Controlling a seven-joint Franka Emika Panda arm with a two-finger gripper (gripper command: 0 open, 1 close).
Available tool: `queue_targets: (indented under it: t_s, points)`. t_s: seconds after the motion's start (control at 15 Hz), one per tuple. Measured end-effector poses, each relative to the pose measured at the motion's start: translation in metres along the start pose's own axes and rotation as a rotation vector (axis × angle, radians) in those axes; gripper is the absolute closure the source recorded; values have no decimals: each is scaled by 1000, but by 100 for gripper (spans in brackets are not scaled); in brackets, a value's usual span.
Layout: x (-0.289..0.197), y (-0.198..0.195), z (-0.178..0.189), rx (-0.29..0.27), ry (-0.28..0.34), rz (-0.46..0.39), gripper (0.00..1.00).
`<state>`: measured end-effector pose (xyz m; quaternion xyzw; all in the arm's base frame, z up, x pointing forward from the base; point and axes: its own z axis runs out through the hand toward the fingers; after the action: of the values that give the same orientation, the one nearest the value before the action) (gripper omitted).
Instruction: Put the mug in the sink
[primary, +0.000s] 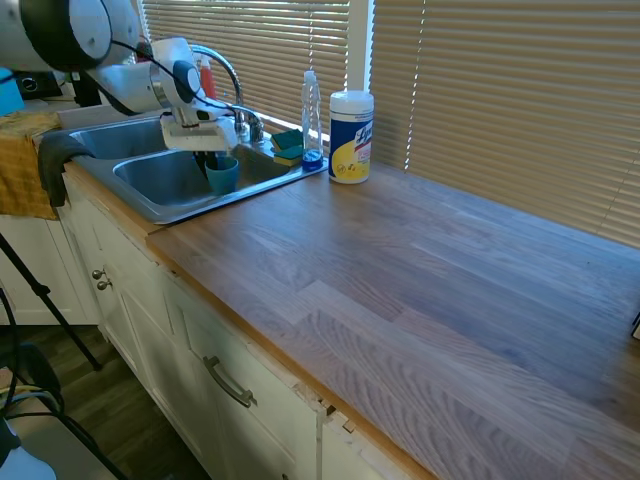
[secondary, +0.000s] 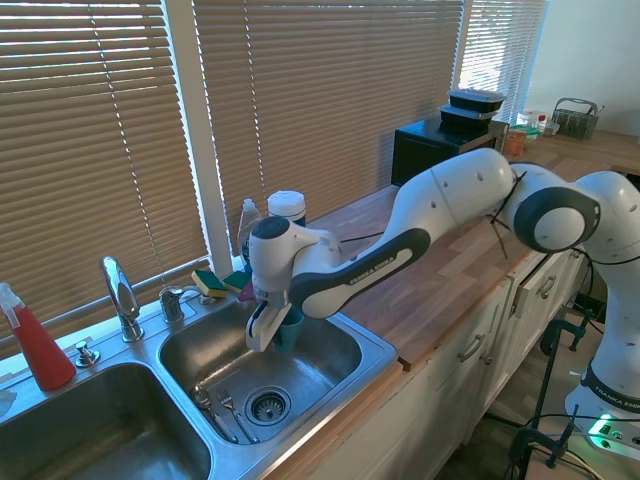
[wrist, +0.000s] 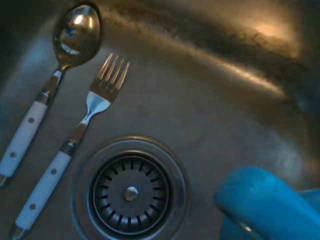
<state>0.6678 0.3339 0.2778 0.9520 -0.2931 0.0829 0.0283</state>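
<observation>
**Mug held inside the basin, not yet set down**

The wooden counter (primary: 420, 290) carries the stainless double sink (secondary: 375, 350) at its window-side end. The white arm (secondary: 450, 195) reaches over the counter's front edge and bends down into the basin nearer the bare counter, probably so the load can be lowered rather than dropped. Its gripper (secondary: 275, 325) is pinching the teal mug (secondary: 289, 328) by the rim, one finger apparently inside the cup; the mug hangs upright below the sink's rim, over the basin floor. Whether its base touches the steel cannot be told from either exterior view.

Along the sink's back edge, by the window, stand the wipes canister (primary: 351, 137) and the clear dish-soap bottle (primary: 312, 120), with sponges (primary: 288, 146) beside them, all clear of the arm's path. The curved faucet (secondary: 120, 296) rises behind the divider.

On the basin floor a fork (wrist: 80, 132) and spoon (wrist: 47, 85) lie side by side next to the drain (wrist: 131, 189); the mug should likely come down clear of them. In the wrist view only a blurred blue edge of the mug shows, cut off at the frame.
</observation>
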Motion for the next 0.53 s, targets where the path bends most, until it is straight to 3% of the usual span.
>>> queue_targets:
  t_s: [0.27,0.53]
  points:
    - [-3,-20,64,-36,-8,33,100]
    - [-6,-29,91,-51,-6,64,100]
